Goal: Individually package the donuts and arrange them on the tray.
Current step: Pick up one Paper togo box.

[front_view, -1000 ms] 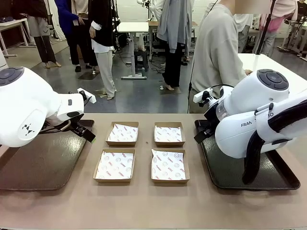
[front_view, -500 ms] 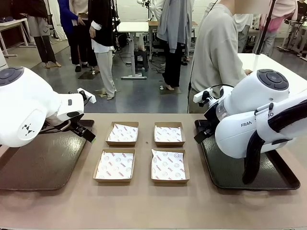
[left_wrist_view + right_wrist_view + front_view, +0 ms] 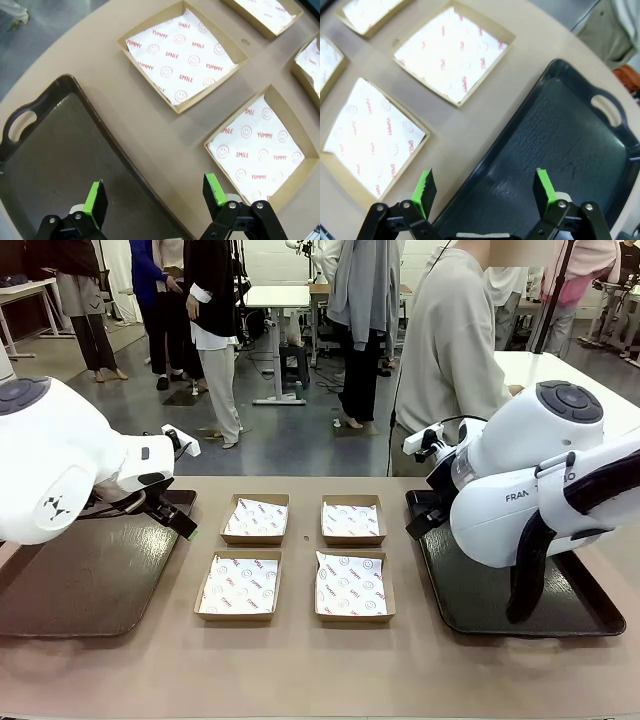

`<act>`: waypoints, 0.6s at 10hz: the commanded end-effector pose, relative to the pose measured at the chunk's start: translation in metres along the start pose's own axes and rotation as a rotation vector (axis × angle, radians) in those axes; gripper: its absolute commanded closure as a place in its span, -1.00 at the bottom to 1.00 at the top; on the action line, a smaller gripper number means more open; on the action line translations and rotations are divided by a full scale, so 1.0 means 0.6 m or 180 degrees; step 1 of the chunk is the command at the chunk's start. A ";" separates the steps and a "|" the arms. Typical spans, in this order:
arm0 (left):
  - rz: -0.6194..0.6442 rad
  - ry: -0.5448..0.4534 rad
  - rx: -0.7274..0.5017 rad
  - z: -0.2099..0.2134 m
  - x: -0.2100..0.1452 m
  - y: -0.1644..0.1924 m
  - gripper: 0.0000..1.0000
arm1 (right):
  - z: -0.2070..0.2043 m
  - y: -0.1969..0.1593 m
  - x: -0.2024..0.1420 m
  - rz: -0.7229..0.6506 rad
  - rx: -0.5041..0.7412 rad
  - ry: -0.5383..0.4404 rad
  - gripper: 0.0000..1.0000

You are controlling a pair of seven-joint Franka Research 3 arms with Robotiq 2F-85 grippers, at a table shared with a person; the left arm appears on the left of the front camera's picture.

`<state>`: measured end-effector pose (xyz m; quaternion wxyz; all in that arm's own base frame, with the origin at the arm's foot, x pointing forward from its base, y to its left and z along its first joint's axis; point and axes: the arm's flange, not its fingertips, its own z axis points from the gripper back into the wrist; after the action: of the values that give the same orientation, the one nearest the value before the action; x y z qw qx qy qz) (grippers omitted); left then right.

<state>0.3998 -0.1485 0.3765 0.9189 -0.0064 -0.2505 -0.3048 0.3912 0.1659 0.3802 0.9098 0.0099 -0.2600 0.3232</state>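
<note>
From my console both arms are just starting to move. The left gripper (image 3: 155, 190) hangs with its green pads spread wide over the inner rim of the left tray (image 3: 80, 580), and the right gripper (image 3: 485, 182) is equally spread above the inner rim of the right tray (image 3: 480, 605); neither pinches anything. Between the trays, four cardboard boxes (image 3: 238, 616) sit in a two-by-two block on the worktop (image 3: 300, 670), each showing its whole printed paper liner (image 3: 350, 585). Where the donuts are I cannot tell from these views. I judge packaging has not begun. A person (image 3: 450, 350) stands at about 1 o'clock from the boxes, beyond the far edge, turned away. To do this step well, I would keep both grippers wide and high until a donut is offered, then take it across the ring with a light squeeze so the icing isn't smeared. I would lower it flat onto the middle of a liner and let go before sliding away. The liners are loose, so a dragging finger could pull one out.
</note>
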 end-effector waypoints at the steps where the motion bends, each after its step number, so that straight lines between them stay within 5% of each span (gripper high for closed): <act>1: -0.0128 0.0225 -0.0008 0.086 -0.109 -0.021 -1.00 | 0.091 0.034 -0.122 0.0077 0.0110 0.0267 -1.00; 3: -0.0221 0.0403 -0.0192 0.137 -0.161 -0.038 -1.00 | 0.147 0.067 -0.184 0.0102 0.0226 0.0590 -1.00; 6: -0.0178 0.0545 -0.0233 0.151 -0.201 -0.045 -1.00 | 0.144 0.081 -0.229 0.0081 0.0434 0.0842 -1.00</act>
<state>0.3416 -0.1247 0.4488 0.9267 -0.0020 -0.1483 -0.3453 0.3153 0.1517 0.4494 0.9314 0.0098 -0.1161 0.3448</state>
